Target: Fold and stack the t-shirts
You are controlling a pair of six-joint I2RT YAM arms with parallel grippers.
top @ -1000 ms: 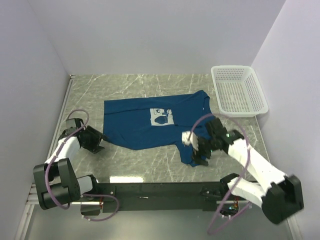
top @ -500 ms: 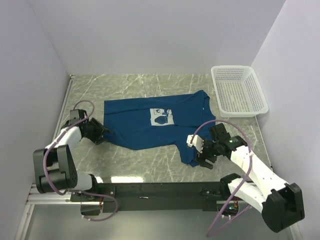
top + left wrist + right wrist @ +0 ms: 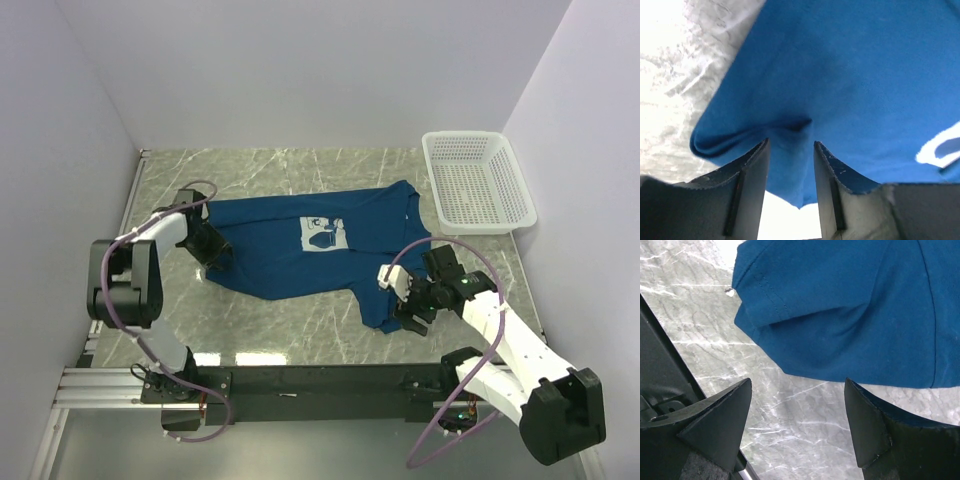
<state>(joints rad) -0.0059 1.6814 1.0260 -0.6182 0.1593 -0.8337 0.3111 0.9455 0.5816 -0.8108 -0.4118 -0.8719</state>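
Observation:
The dark blue t-shirt (image 3: 270, 250) lies spread on the marble table, its white print (image 3: 323, 234) facing up. My left gripper (image 3: 215, 250) is at the shirt's left near corner. In the left wrist view the blue t-shirt (image 3: 855, 85) fabric bunches between the fingers of that gripper (image 3: 790, 150), whose jaws are partly apart. My right gripper (image 3: 405, 300) hovers at the shirt's near right sleeve. In the right wrist view the t-shirt (image 3: 840, 315) sleeve hem lies just beyond this gripper (image 3: 797, 390), whose wide-open jaws have only bare table between them.
A white mesh basket (image 3: 478, 180) stands at the back right, against the right wall. Pale walls close in the table on the left, back and right. The black base rail (image 3: 320, 380) runs along the near edge.
My left gripper has swung from the table's left side up to the shirt's corner and its jaws have narrowed around the fabric. The right gripper has shifted slightly to the right and down.

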